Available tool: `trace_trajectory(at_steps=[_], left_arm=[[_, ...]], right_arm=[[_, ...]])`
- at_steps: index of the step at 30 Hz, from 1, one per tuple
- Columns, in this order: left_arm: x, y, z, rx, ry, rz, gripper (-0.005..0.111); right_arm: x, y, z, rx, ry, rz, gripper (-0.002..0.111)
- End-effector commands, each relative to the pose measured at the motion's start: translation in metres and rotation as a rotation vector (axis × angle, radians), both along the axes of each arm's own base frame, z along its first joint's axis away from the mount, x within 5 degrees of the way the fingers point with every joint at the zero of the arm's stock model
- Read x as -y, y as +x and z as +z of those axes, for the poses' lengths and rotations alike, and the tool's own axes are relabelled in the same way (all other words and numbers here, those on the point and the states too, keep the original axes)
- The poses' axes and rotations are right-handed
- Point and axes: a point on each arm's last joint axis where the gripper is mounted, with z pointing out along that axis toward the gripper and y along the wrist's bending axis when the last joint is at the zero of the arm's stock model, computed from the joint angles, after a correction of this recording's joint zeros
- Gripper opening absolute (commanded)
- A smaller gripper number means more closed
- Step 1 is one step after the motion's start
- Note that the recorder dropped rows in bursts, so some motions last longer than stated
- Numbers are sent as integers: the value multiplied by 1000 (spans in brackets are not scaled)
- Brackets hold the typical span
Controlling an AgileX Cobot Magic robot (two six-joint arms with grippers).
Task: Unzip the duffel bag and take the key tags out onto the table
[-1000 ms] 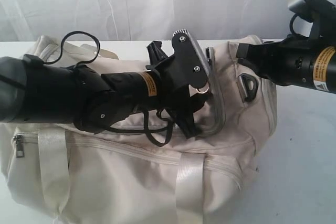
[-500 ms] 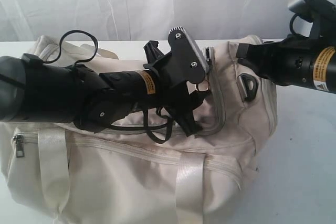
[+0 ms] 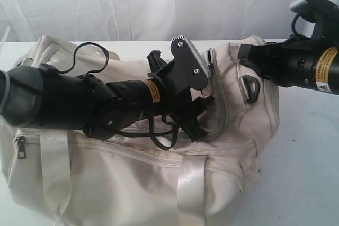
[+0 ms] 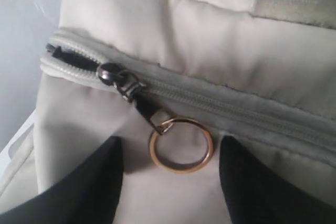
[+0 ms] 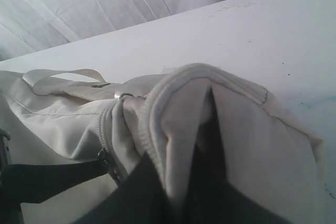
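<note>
Fingers (image 4: 92, 187) of the left gripper (image 4: 169, 148) stand wide apart over the duffel bag (image 3: 132, 178). Neither one touches anything the pictures show. Between them, clear of both, a gold ring (image 4: 181, 144) lies flat on the bag's cream panel just beside the zipper line. The ring hangs from a dark pull tab (image 4: 143, 106), and the tab links to the zipper slider (image 4: 110, 72). The slider sits close to one end of the bag's zipper. On its long side the teeth are closed. On its short side a small dark gap shows in the track.

In the exterior view the left arm lies across the top of the duffel bag, and its gripper is over the bag's upper face, toward the end where the black D-ring (image 3: 248, 86) is sewn.

At that same end of the bag, the right gripper (image 5: 181, 192) is clamped on a raised fold of the bag's fabric. In the right wrist view the corded seam and cream cloth rise out from between its dark fingers (image 5: 152, 195), which press in from both sides. The fold is lifted above the rest of the bag's end.

The duffel bag rests on the white table (image 3: 310, 157), its long side facing the exterior camera. A shiny webbing strap (image 3: 190, 189) runs down that side.
</note>
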Motion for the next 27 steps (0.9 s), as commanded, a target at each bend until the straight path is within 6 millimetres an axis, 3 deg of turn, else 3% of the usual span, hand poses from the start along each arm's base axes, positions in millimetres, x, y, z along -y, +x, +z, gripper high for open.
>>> trace_trajectory(at_steps=[1, 7, 21, 27], left_arm=[[1, 1, -1, -31, -41, 19, 59], [4, -1, 2, -62, -110, 7, 53], [4, -2, 0, -52, -74, -22, 10], [4, -3, 1, -48, -73, -25, 7]], right_arm=[[0, -1, 13, 39, 44, 14, 0], [0, 0, 12, 38, 41, 10, 0], [0, 0, 12, 38, 39, 9, 0], [2, 1, 11, 33, 25, -10, 0]])
